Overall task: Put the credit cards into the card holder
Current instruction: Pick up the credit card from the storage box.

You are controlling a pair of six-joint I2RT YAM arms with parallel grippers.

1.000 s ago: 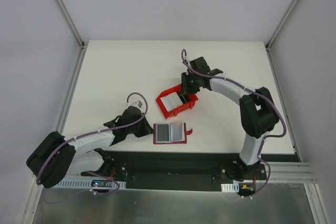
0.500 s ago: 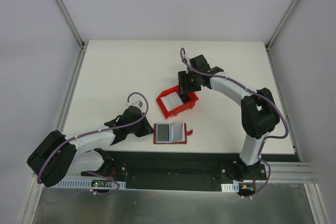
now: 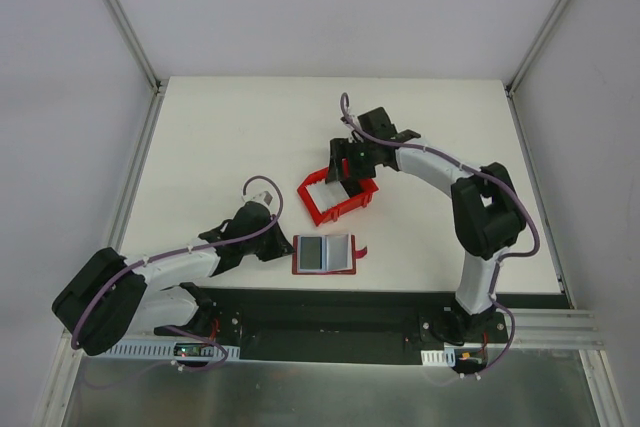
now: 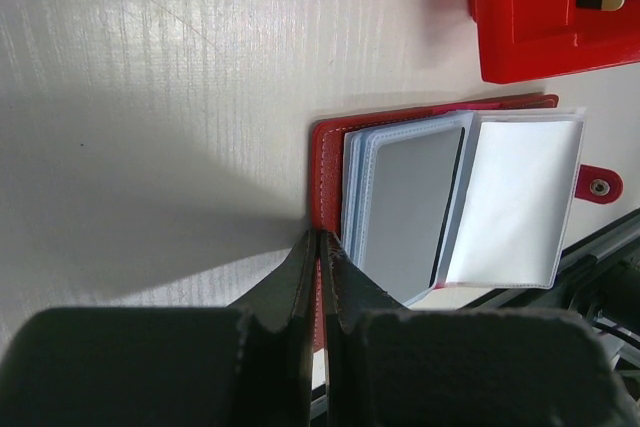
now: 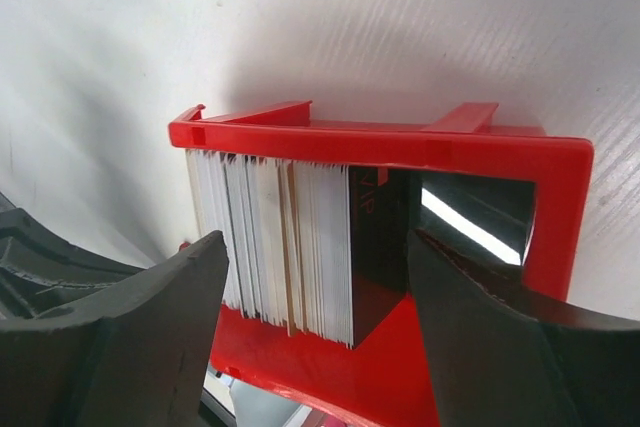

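Note:
The card holder (image 3: 323, 253) lies open near the table's front edge, its pale pockets (image 4: 410, 207) facing up. My left gripper (image 4: 320, 237) is shut, and its tips rest on the holder's red left edge (image 4: 326, 162). The credit cards (image 5: 270, 237) stand on edge as a stack, mostly white with a dark one (image 5: 378, 237) on the right end. They stand in a red bin (image 5: 400, 142). My right gripper (image 5: 315, 242) is open above the bin, one finger on each side of the stack, holding nothing. From above, that gripper (image 3: 343, 169) hovers at the bin's far side.
The red bin (image 3: 345, 209) sits mid-table, just beyond the card holder. The holder's closing tab (image 4: 598, 185) sticks out on its right. Grey walls and metal rails enclose the white table on three sides.
The right gripper's jaws have spread wide and it has shifted slightly left over the bin's cards. The left arm and the card holder have not moved.

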